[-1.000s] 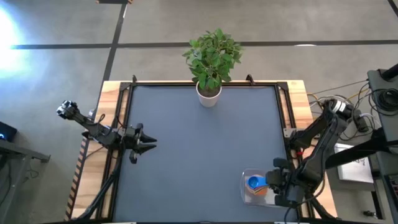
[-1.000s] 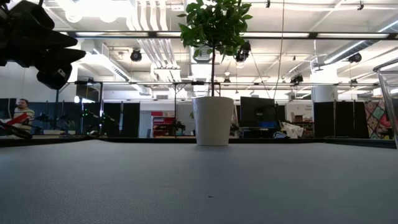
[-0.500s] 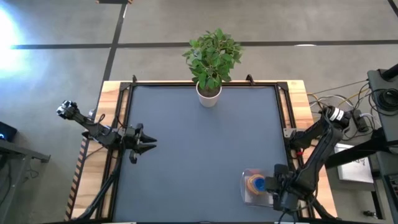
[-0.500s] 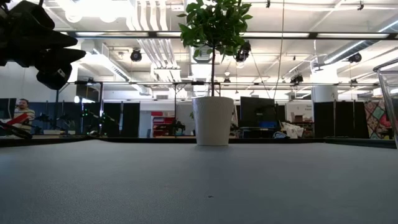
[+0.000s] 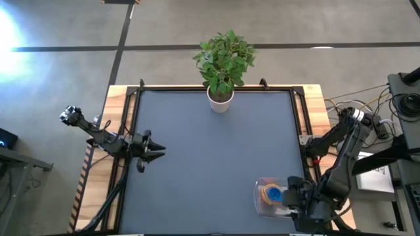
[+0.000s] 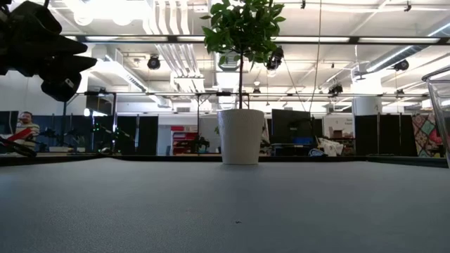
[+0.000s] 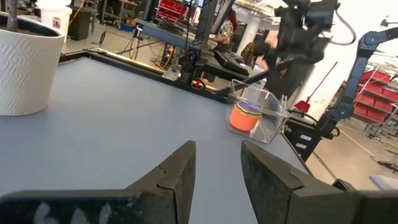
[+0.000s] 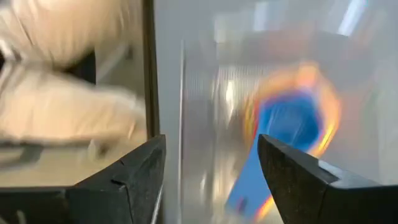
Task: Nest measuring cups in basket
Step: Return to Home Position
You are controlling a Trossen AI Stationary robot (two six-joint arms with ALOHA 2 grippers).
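At the near right corner of the table (image 5: 210, 170) the basket (image 5: 260, 206) sits with the measuring cups (image 5: 271, 194) inside it, nested as one stack. Blue shows on top, orange is the outer shell, and thin coloured rims sit between; we can't count all seven. Right gripper (image 8: 210, 149) hovers at the basket's right edge, over or just beside the wall. Its fingers are spread wide with nothing between them, and the stack is ahead of them, not touched. Left gripper (image 7: 217, 149) waits at the table's left edge, well apart from the basket, with a narrow gap between its fingers and nothing held. White plant pot (image 5: 220, 99) stands at the far edge, out of the way.

We judge the nesting and the drop-off done, and the step in hand is the right arm's retreat to rest. The next move calls for a lift clear of the basket wall before any sideways pull. The clear plastic looks light, so a clipped rim could drag the basket or tip the stack. No regrasp looks needed.
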